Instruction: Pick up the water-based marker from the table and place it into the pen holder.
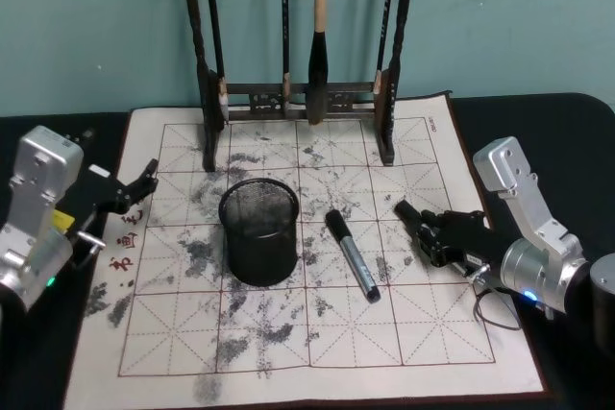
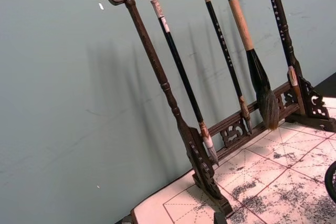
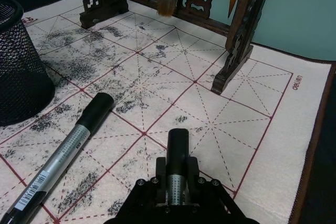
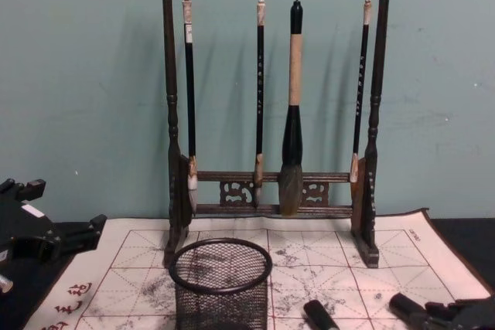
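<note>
A water-based marker (image 1: 353, 258) with a black cap and a grey printed barrel lies flat on the cream, red-gridded, ink-stained mat (image 1: 432, 333) of the black table (image 1: 567, 122). Its capped end points toward the far side. The pen holder (image 1: 259, 256), a round black mesh cup, stands upright just to its left. A second marker (image 3: 177, 148), alike, sits clamped in the right gripper (image 3: 177, 195), to the right of the first.
</note>
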